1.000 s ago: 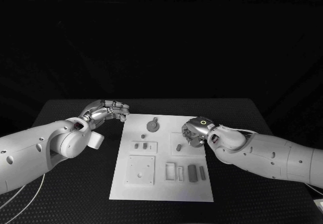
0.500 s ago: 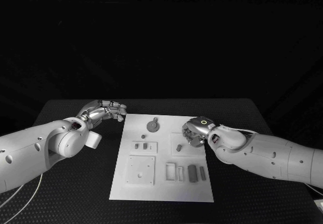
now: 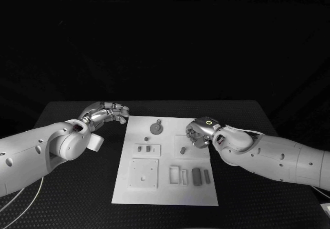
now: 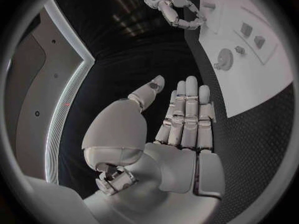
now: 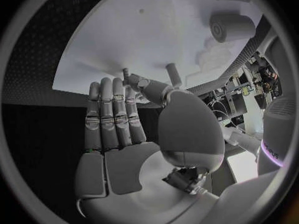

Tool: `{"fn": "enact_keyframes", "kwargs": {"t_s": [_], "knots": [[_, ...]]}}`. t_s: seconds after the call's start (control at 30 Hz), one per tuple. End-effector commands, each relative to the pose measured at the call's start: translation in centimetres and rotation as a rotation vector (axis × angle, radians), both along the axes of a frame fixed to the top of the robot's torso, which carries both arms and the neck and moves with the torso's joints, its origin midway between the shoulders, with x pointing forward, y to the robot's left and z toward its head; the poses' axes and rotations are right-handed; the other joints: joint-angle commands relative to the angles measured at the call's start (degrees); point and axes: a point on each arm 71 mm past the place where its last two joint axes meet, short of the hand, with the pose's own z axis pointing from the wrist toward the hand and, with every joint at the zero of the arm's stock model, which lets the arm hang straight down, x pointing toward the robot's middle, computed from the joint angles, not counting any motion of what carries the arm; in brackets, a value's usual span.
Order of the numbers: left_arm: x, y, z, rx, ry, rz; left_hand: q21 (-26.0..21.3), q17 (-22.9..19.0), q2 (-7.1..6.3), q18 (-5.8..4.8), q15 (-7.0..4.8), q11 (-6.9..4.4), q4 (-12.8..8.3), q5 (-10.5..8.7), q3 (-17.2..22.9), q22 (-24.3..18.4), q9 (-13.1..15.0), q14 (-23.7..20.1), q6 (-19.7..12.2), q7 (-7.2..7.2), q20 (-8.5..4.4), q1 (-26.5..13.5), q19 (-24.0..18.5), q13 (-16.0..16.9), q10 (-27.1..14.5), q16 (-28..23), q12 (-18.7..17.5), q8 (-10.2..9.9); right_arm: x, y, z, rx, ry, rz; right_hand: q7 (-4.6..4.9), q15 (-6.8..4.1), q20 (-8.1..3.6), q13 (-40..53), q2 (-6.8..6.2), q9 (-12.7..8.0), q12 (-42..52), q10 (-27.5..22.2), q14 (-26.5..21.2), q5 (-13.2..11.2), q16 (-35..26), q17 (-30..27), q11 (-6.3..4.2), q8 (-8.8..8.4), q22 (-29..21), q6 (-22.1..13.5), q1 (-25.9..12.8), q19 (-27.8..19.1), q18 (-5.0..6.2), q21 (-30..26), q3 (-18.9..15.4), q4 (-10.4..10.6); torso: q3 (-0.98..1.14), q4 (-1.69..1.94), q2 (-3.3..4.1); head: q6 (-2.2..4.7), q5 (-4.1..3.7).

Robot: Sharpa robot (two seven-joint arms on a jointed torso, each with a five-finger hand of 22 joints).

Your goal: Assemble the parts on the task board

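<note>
The white task board (image 3: 165,188) lies in the middle of the black table. On it I see a round gear-like part (image 3: 157,128), a small peg (image 3: 183,150), two little pieces in a recess (image 3: 144,149), a square plate (image 3: 144,174) and dark bars (image 3: 197,175). My right hand (image 3: 199,134) hovers over the board's upper right area, just beyond the peg. Its thumb (image 5: 146,87) reaches across to the fingertips, and whether anything is pinched there is hidden. My left hand (image 3: 107,113) is off the board's far left corner, holding nothing, its fingers (image 4: 187,109) stretched out.
The board's near half carries empty slots (image 3: 174,175) beside the dark bars. Black table (image 3: 76,200) surrounds the board on all sides. From the left wrist, the right hand (image 4: 177,10) shows above the board's edge (image 4: 249,99).
My right hand has shifted very slightly toward the far side of the board. The left hand and the parts stay where they were.
</note>
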Motion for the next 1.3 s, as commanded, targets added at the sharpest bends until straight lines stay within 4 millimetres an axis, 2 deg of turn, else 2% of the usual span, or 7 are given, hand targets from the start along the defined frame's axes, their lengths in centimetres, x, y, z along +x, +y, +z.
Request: {"fn": "enact_keyframes", "kwargs": {"t_s": [0.03,0.27,0.47,0.73,0.87,1.1,1.3], "knots": [[0.0,-0.2,0.1,-0.013,0.0,-0.013,-0.29,0.1,0.03,0.81,-0.02,0.38,-0.05,-0.05,-0.41,0.09,-0.08,0.52,-0.51,0.02,0.03,-0.71,0.35,-0.1,-0.2,-0.34,-0.22,-0.19,0.1,-0.2,0.6,-0.003,0.01,-0.003,0.04,0.14,0.02,0.1,-0.25,0.09,0.17,0.46,0.38,-0.11,-0.26,0.1,0.14,0.18,0.92,0.47,0.12,0.39,0.78,0.28,0.12,0.3,-0.04,-0.01,-0.02,-0.03,-0.09],[0.0,-0.2,0.1,-0.013,0.001,-0.014,-0.3,0.14,0.01,0.81,-0.02,0.39,-0.05,-0.05,-0.42,0.1,-0.08,0.53,-0.54,0.03,0.03,-0.72,0.35,-0.1,-0.22,-0.38,-0.24,-0.19,-0.3,-0.4,2.1,0.023,0.014,-0.001,0.04,0.13,0.02,0.14,-0.27,0.12,0.15,0.47,0.39,-0.11,-0.29,0.13,0.13,0.17,0.92,0.47,0.1,0.4,0.78,0.28,0.11,0.32,-0.1,-0.05,-0.03,0.05,-0.12],[0.0,-0.2,0.1,-0.012,0.0,-0.012,-0.33,0.2,0.01,0.81,-0.02,0.4,-0.05,-0.05,-0.42,0.11,-0.09,0.53,-0.56,0.04,0.03,-0.73,0.35,-0.11,-0.23,-0.42,-0.26,-0.19,-0.8,1.1,2.9,0.131,0.036,0.024,0.04,0.13,0.01,0.19,-0.25,0.18,0.09,0.46,0.39,-0.11,-0.34,0.17,0.14,0.15,0.92,0.44,0.08,0.39,0.78,0.27,0.11,0.35,-0.03,-0.08,-0.01,0.29,0.23],[0.1,-0.1,0.0,-0.009,0.003,-0.008,-0.36,0.28,-0.02,0.81,-0.02,0.4,-0.06,-0.05,-0.42,0.12,-0.09,0.54,-0.59,0.04,0.03,-0.74,0.35,-0.12,-0.22,-0.49,-0.28,-0.17,-1.7,3.8,4.0,0.26,-0.001,0.099,0.03,0.13,-0.02,0.29,-0.23,0.27,0.01,0.46,0.42,-0.09,-0.44,0.24,0.13,0.12,0.93,0.43,0.16,0.38,0.78,0.26,0.07,0.24,-0.05,0.11,-0.02,0.46,1.08],[0.2,-0.1,0.0,-0.01,0.002,-0.01,-0.37,0.32,-0.03,0.81,-0.02,0.4,-0.06,-0.05,-0.41,0.13,-0.09,0.55,-0.59,0.04,0.03,-0.74,0.35,-0.12,-0.22,-0.52,-0.29,-0.16,-2.2,5.5,4.4,0.299,0.004,0.137,0.04,0.13,-0.02,0.32,-0.19,0.3,-0.04,0.45,0.42,-0.08,-0.48,0.26,0.14,0.1,0.94,0.41,0.18,0.38,0.78,0.26,0.04,0.21,-0.11,0.09,-0.01,0.37,2.07],[0.3,-0.4,0.0,-0.009,0.002,-0.009,-0.4,0.38,0.0,0.81,-0.02,0.4,-0.04,-0.05,-0.4,0.14,-0.09,0.55,-0.6,0.05,0.04,-0.74,0.36,-0.12,-0.21,-0.57,-0.3,-0.14,-2.7,8.7,4.6,0.311,-0.006,0.217,0.09,0.17,0.0,0.49,0.1,0.46,-0.26,0.4,0.42,-0.09,-0.71,0.37,0.19,-0.02,0.94,0.3,0.13,0.3,0.78,0.23,-0.21,0.01,-0.05,0.07,0.0,0.37,4.21],[0.6,-0.8,0.0,-0.01,-0.001,-0.011,-0.47,0.56,0.03,0.83,-0.03,0.39,-0.12,-0.05,-0.28,0.18,-0.08,0.58,-0.61,0.04,0.02,-0.51,0.36,-0.12,-0.18,-0.71,-0.33,-0.08,-2.9,10.6,3.8,0.299,0.009,0.254,0.1,0.18,0.01,0.59,0.22,0.55,-0.37,0.39,0.43,-0.1,-0.83,0.44,0.2,-0.07,0.95,0.25,0.16,0.25,0.78,0.2,-0.32,-0.16,-0.16,0.2,-0.03,0.14,5.86]]}}
